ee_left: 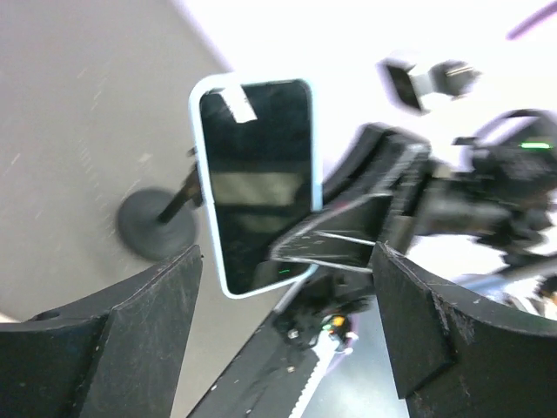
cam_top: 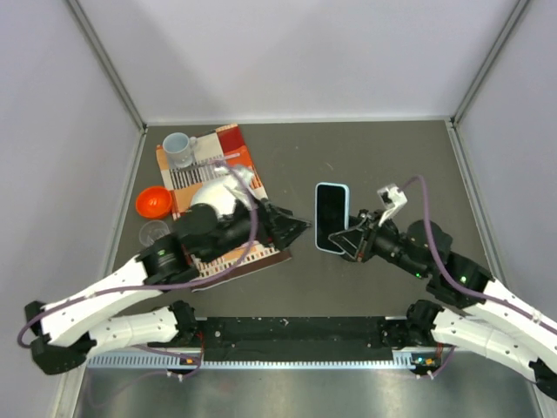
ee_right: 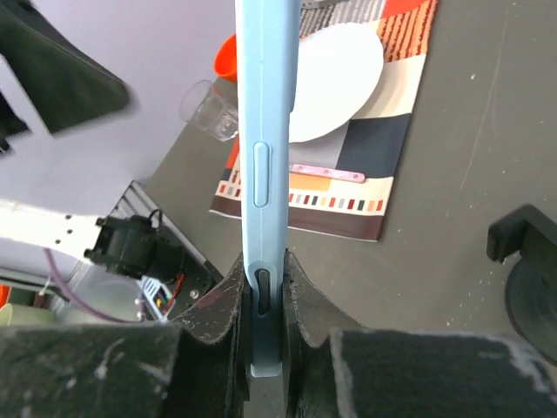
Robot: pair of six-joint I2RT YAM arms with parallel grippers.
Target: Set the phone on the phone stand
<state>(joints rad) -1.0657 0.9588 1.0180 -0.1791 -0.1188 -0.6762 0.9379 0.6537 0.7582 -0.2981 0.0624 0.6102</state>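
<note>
The phone, black-screened in a light blue case, is held off the table by my right gripper, which is shut on its lower end. In the right wrist view the phone stands edge-on, pinched between the two pads of the right gripper. The phone stand, with its black disc base and short arm, sits on the table just behind the phone, and it shows again at the right edge as the phone stand. My left gripper hangs open and empty just left of the phone; its fingers frame that view.
A striped placemat at the left carries a white plate and a mug. An orange bowl and a clear glass sit beside it. White walls enclose the table.
</note>
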